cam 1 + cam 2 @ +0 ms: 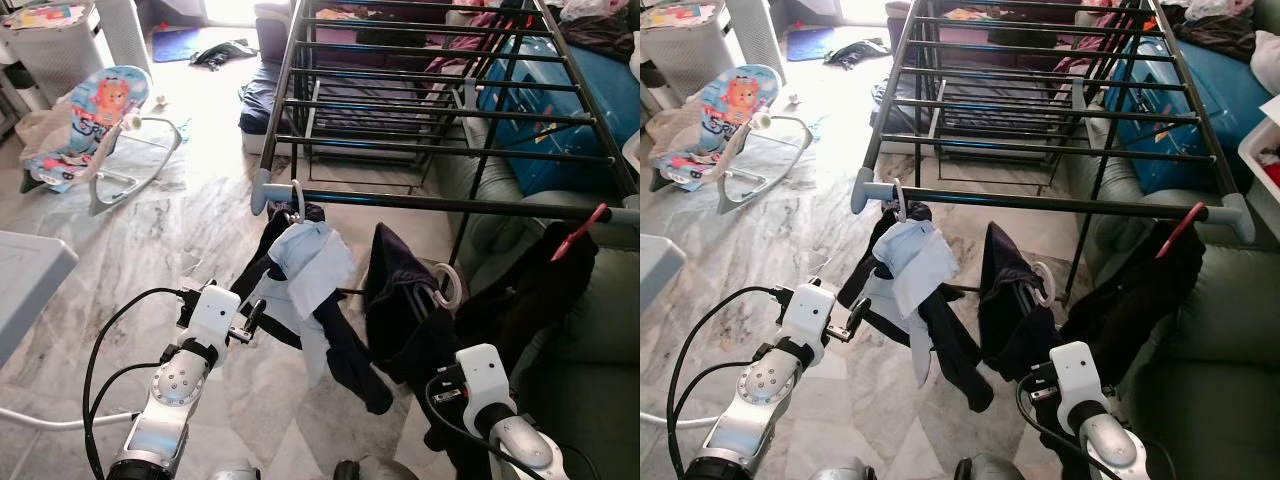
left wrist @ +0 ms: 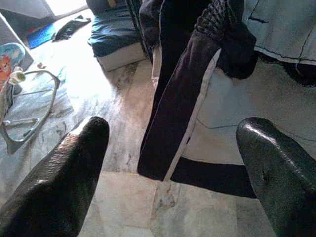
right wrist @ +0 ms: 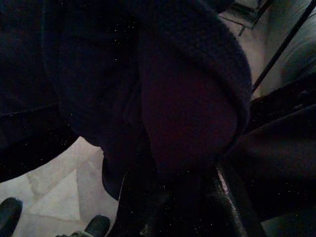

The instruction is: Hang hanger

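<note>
A black drying rack [image 1: 440,205] stands ahead of me. A white hanger [image 1: 296,200] hooks on its front bar at the left and carries black and light blue clothes [image 1: 310,265]. A second white hanger [image 1: 447,285] draped with a dark garment [image 1: 395,305] hovers below the bar, its hook off the bar. My right gripper [image 3: 182,197] is buried in that dark cloth and shut on the hanger's lower part. At the left edge of the hung clothes my left gripper [image 2: 173,163] stands open, holding nothing. A red hanger [image 1: 580,235] with a black garment hangs at the bar's right end.
A green sofa [image 1: 590,330] is close on the right, under the rack. A blue suitcase [image 1: 560,110] lies behind it. A baby bouncer [image 1: 90,130] and a white laundry basket [image 1: 55,45] stand at the far left. A grey box edge [image 1: 25,270] sits near my left arm.
</note>
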